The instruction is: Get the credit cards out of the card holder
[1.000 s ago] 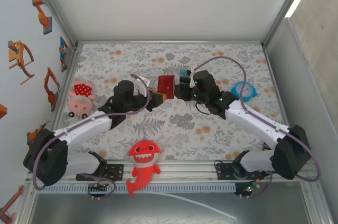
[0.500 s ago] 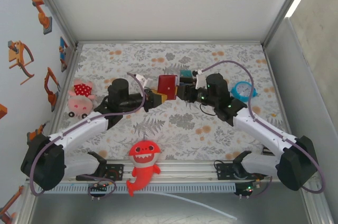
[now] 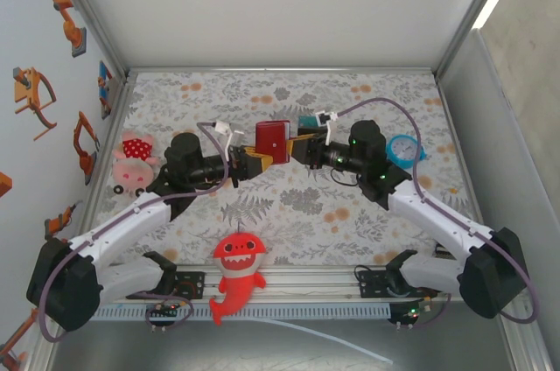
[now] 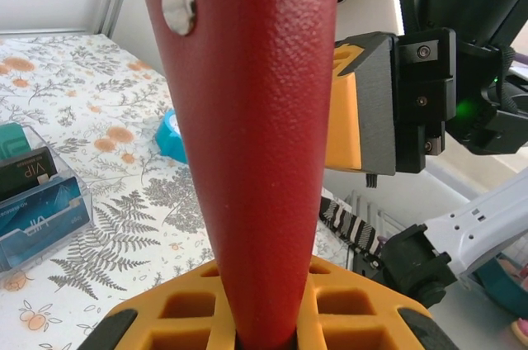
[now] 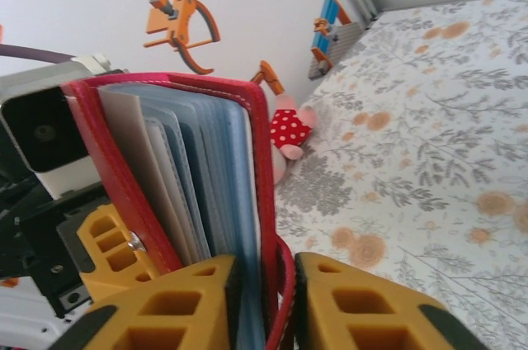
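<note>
At mid-frame from above, our left hand (image 3: 254, 161) and right hand (image 3: 295, 147) each pinch the red card holder (image 3: 272, 138).

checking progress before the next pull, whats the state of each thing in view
card holder: held up off the table, partly open, blue-grey sleeves showing
left claw: shut on card holder, on its red spine side
right claw: astride one cover, nearly closed, grip unclear
clear box: on the table, cards standing in it
blue clock: face up on the table
</note>
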You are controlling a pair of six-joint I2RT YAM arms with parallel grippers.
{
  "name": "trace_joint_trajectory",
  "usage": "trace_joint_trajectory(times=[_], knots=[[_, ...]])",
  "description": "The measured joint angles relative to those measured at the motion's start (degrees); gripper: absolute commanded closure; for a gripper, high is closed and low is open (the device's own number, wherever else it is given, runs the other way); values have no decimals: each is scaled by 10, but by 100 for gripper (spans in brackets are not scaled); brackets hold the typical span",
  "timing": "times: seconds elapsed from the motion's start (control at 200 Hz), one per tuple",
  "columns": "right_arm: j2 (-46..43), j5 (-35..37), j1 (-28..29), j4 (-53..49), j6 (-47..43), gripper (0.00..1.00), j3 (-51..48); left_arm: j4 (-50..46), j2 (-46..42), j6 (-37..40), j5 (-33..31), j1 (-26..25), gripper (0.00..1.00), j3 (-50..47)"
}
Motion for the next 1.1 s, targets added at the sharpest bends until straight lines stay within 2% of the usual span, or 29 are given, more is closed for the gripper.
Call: trace_joint_trajectory(times=[0.18,0.23,0.345,0.421,0.456,0.516,0.616,0.826,0.871,0.996,1.102], knots=[[15,-28,-5,29,12,91,0,3,-3,-4,0,5,100,-4],[16,-34,-6,36,12,93,0,6,-3,-4,0,6,95,-4],[16,-41,-9,45,13,100,0,11,-3,-8,-1,6,94,-4],[16,-41,-10,47,13,100,-1,14,2,-10,-3,6,90,-4],[16,-40,-11,46,13,100,-1,16,6,-14,-3,6,84,-3],[16,-36,-12,43,13,100,-2,24,16,-20,-2,6,65,-2],[16,-40,-2,34,12,100,-2,35,41,-34,8,-4,40,10],[7,-20,6,-6,2,100,-6,27,69,-40,19,-12,3,43],[1,-9,6,-16,-2,100,-6,20,73,-36,17,-12,0,51],[-11,25,6,-44,-12,100,-6,-4,85,-35,1,-14,2,69],[-19,56,6,-73,-20,100,-6,-30,90,-32,-39,-21,2,73]])
